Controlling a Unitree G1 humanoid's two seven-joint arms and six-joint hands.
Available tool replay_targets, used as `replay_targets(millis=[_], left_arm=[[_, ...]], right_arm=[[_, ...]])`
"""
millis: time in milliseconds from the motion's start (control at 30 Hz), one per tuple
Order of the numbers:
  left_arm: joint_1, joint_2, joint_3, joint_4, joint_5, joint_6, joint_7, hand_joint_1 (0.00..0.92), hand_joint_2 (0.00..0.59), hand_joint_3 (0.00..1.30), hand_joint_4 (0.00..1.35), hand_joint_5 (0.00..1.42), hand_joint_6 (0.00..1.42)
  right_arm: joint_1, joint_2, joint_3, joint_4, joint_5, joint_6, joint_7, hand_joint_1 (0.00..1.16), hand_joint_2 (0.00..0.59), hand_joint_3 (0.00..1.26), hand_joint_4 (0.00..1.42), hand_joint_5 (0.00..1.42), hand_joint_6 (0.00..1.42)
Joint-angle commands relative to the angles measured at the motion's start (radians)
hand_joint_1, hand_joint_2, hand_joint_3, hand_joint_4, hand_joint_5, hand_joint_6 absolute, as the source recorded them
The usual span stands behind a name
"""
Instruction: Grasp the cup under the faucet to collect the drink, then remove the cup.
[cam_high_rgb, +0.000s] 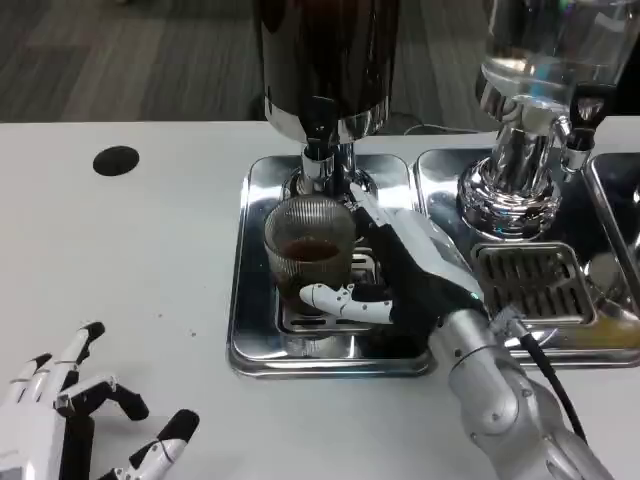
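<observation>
Here the right robot hand (385, 265) is open around the cup (309, 245) under the faucet (318, 165); the left robot hand (75, 410) rests spread, empty.

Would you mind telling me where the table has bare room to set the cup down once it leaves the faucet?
The widest bare patch of white table lies left of the drip tray, between the black round spot and the left robot hand. A narrower strip runs in front of the tray. It is crowded on the tray itself, where the right robot hand is open around the cup, and around the second dispenser.
</observation>
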Motion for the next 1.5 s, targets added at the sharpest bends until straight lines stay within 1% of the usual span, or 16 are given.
replay_targets(millis=[33, 167, 300, 433, 567, 1000, 1133, 1300, 1500], left_arm=[[0.008, 0.005, 0.000, 0.000, 0.009, 0.002, 0.015, 0.000, 0.161, 0.81, 0.16, 0.24, 0.20], [0.010, 0.011, 0.008, 0.010, 0.002, -0.002, 0.017, 0.000, 0.160, 0.81, 0.16, 0.24, 0.20], [0.018, 0.027, 0.032, 0.009, -0.010, -0.005, 0.018, 0.000, 0.160, 0.81, 0.16, 0.24, 0.20], [0.023, 0.020, 0.037, 0.022, -0.014, -0.012, 0.022, 0.000, 0.160, 0.83, 0.16, 0.24, 0.20], [0.022, 0.016, 0.036, 0.036, -0.014, -0.018, 0.026, 0.000, 0.159, 0.85, 0.16, 0.24, 0.20], [0.021, 0.016, 0.045, 0.039, -0.033, -0.036, 0.021, 0.000, 0.161, 0.86, 0.16, 0.24, 0.20], [0.020, 0.020, 0.044, 0.042, -0.037, -0.034, 0.019, 0.000, 0.161, 0.86, 0.16, 0.24, 0.20], [0.012, 0.020, 0.041, 0.046, -0.040, -0.033, 0.014, 0.000, 0.161, 0.85, 0.16, 0.24, 0.20], [0.003, 0.016, 0.032, 0.046, -0.035, -0.027, 0.008, 0.000, 0.161, 0.85, 0.16, 0.24, 0.20]], right_arm=[[-0.009, 0.021, -0.012, 0.030, 0.021, -0.044, -0.039, 0.57, 0.174, 0.00, 0.03, 0.02, 0.09], [-0.011, 0.025, -0.005, 0.048, 0.022, -0.066, -0.055, 0.60, 0.171, 0.00, 0.05, 0.05, 0.10], [-0.022, 0.040, 0.001, 0.084, 0.027, -0.088, -0.066, 0.60, 0.171, 0.01, 0.07, 0.07, 0.12], [-0.029, 0.052, 0.009, 0.110, 0.022, -0.108, -0.086, 0.63, 0.176, 0.08, 0.13, 0.09, 0.14], [-0.031, 0.060, 0.007, 0.129, 0.026, -0.127, -0.109, 0.65, 0.174, 0.15, 0.20, 0.14, 0.17], [-0.026, 0.070, 0.000, 0.177, 0.027, -0.165, -0.181, 0.72, 0.190, 0.37, 0.43, 0.29, 0.26], [-0.016, 0.070, -0.017, 0.201, 0.044, -0.201, -0.209, 0.75, 0.194, 0.45, 0.50, 0.34, 0.30], [-0.004, 0.065, -0.025, 0.215, 0.052, -0.242, -0.239, 0.78, 0.203, 0.53, 0.58, 0.40, 0.34], [0.008, 0.060, -0.039, 0.236, 0.064, -0.284, -0.261, 0.81, 0.199, 0.59, 0.66, 0.44, 0.37]])
